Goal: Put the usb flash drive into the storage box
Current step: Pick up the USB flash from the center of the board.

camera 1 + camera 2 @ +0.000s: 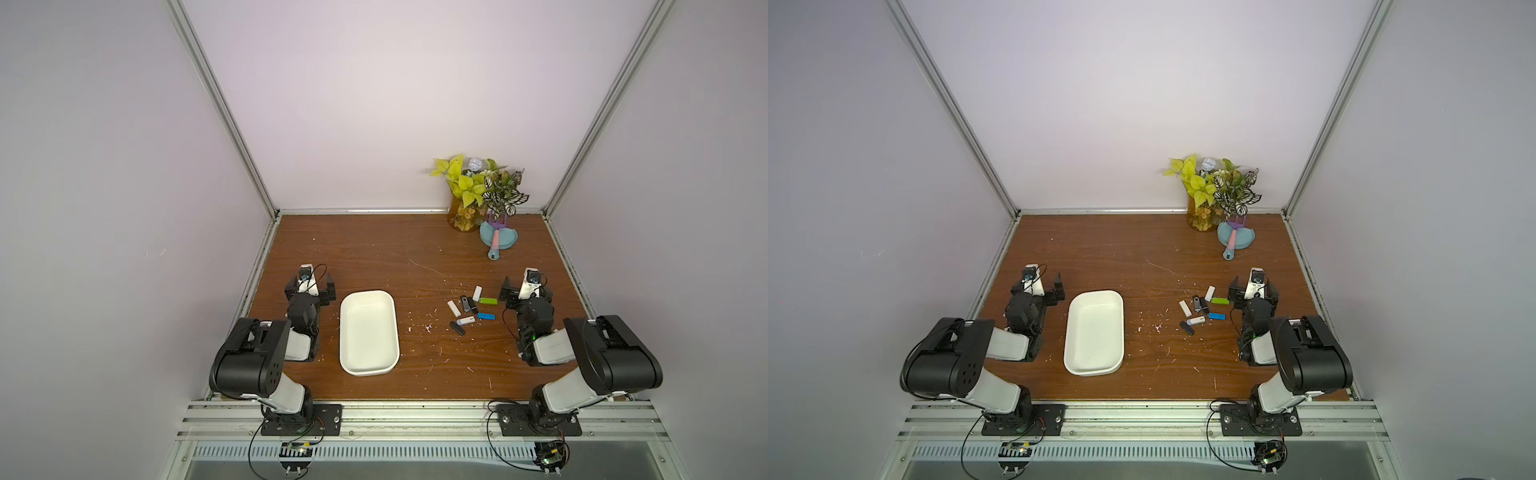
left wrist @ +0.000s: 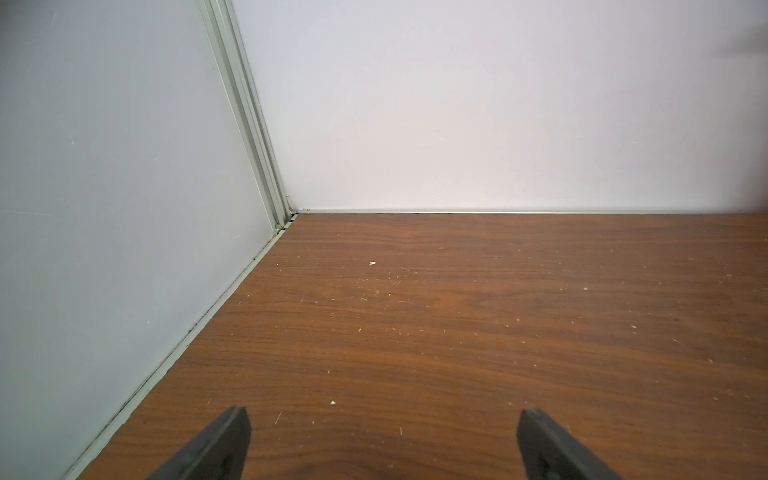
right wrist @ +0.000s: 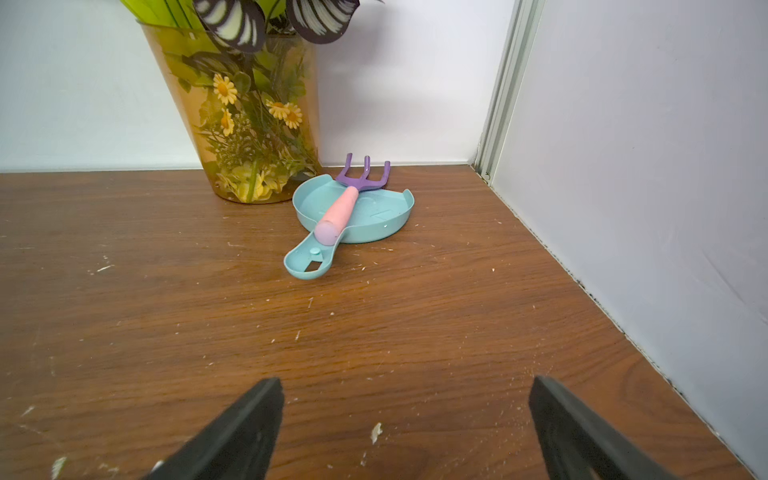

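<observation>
Several usb flash drives lie just left of the right gripper (the nearer arm), the green one closest, lying crosswise. Both grippers gape empty. The storage box sits empty beside the left gripper.

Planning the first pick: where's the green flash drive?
In both top views the green flash drive lies at the edge of the right-side drive cluster, beside the right gripper, just beyond the blue drive.
</observation>
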Robot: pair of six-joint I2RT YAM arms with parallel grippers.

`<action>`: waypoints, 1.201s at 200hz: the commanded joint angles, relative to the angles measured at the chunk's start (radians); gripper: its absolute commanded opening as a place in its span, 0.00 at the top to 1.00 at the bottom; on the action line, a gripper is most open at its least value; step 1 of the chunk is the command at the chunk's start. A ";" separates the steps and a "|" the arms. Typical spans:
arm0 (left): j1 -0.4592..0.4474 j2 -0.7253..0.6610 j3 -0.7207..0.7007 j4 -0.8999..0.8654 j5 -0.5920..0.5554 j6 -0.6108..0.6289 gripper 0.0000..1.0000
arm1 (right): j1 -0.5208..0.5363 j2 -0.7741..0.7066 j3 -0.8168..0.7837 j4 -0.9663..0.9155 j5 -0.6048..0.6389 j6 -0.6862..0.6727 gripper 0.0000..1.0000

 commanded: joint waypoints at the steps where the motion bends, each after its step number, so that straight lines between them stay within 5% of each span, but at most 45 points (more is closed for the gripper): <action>1: 0.010 -0.002 -0.003 0.005 0.005 -0.005 0.01 | 0.005 -0.008 0.013 0.045 -0.007 0.008 0.01; 134: 0.009 -0.008 -0.007 0.013 0.013 0.002 0.01 | 0.005 -0.008 0.013 0.046 -0.007 0.008 0.00; 166: -0.080 -0.247 0.012 -0.160 -0.097 0.069 0.01 | 0.017 -0.032 0.016 0.044 0.048 0.005 0.00; 190: -0.094 -0.464 -0.018 -0.230 -0.120 -0.218 0.01 | 0.077 -0.290 0.121 -0.349 0.144 -0.005 0.00; 209: -0.094 -0.609 -0.002 -0.532 -0.134 -0.478 0.01 | 0.075 -0.460 0.166 -0.561 0.137 0.226 0.00; 222: -0.092 -0.655 -0.025 -0.559 -0.126 -0.567 0.01 | 0.070 -0.536 0.140 -0.634 0.170 0.458 0.00; 240: -0.093 -0.697 0.006 -0.682 0.034 -0.647 0.01 | 0.042 -0.639 0.085 -0.613 -0.059 0.432 0.04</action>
